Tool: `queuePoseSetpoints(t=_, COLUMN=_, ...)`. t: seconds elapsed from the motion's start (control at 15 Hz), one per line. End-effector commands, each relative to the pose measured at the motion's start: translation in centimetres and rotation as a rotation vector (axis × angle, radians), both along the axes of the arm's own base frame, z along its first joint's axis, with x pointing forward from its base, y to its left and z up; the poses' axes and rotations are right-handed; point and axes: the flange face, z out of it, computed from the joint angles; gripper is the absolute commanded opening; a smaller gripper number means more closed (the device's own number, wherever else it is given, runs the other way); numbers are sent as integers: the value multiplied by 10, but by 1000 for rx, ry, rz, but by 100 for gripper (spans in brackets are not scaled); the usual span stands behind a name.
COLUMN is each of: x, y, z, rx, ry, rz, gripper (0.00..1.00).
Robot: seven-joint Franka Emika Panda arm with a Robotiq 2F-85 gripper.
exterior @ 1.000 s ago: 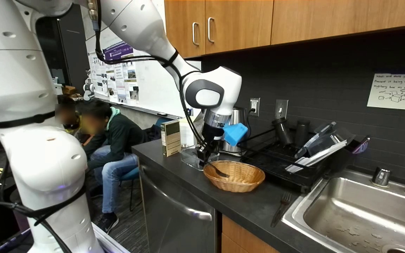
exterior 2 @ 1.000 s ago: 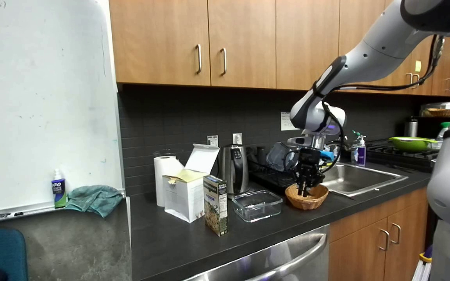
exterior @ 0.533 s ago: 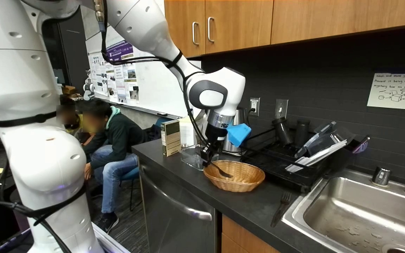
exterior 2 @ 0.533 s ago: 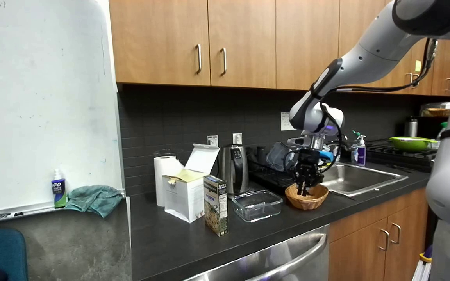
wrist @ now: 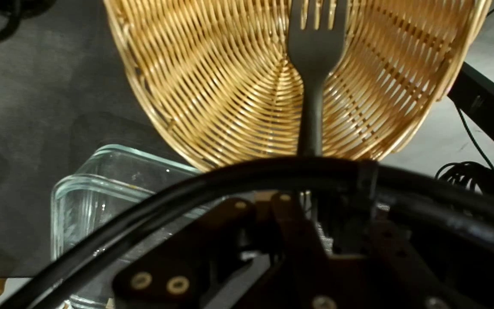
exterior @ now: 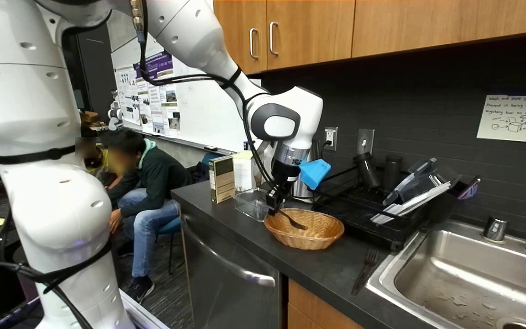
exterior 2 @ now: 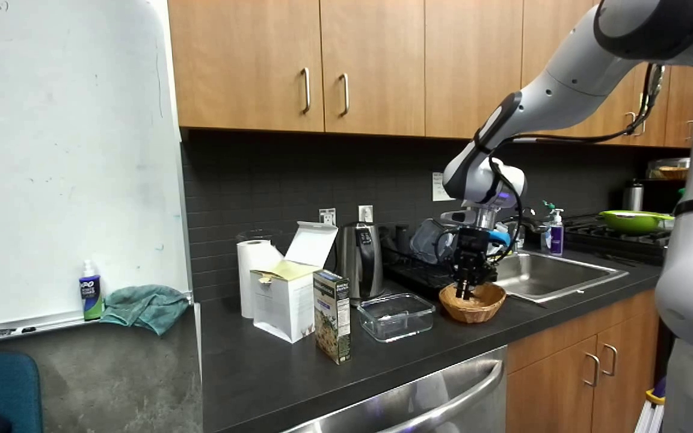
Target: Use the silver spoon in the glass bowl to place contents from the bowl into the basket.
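The black mechanical claw (exterior: 272,211) hangs at the end of the white jointed arm (exterior: 194,48), pinching the handle of a grey metal fork (exterior: 294,222); in the wrist view a thick black cable (wrist: 268,171) crosses in front of its fingertips. From the claw the fork slopes downward, its tines over the hollow of a shallow, round, tan-brown woven wicker basket (exterior: 306,238), though whether they touch the wicker cannot be told. The basket stands on the dark grey worktop (exterior: 331,274), one edge of it close under the claw. Just beside it, to the left of the claw in both exterior views, sits a clear rectangular glass bowl (exterior 2: 376,328); what lies inside is too indistinct to make out. Above the claw, a light blue plastic piece (exterior: 315,172) is fixed at the wrist. In an exterior view, farther to the left of the claw, stand a brushed-steel kettle (exterior 2: 355,264), a white cardboard box (exterior 2: 280,310) with its flap raised, and a slim printed carton (exterior 2: 328,322). In an exterior view, to the right of the claw, come a black wire dish rack (exterior: 368,228), a second metal fork (exterior: 364,273) lying flat, and beyond that a stainless-steel sink (exterior: 385,278).
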Motion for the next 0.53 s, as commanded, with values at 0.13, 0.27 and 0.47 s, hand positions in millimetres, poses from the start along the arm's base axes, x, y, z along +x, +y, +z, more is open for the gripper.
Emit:
queuePoseSetpoints(t=0.13, x=8, y=-5, z=-2, rx=0, ry=-8, rz=3, gripper=46)
queuePoseSetpoints(t=0.27, x=8, y=-5, z=-2, rx=-2, ry=-7, rz=2, gripper=58)
queuePoseSetpoints(t=0.47, x=10, y=-2, z=2, rx=-16, ry=-13, rz=-14, gripper=77)
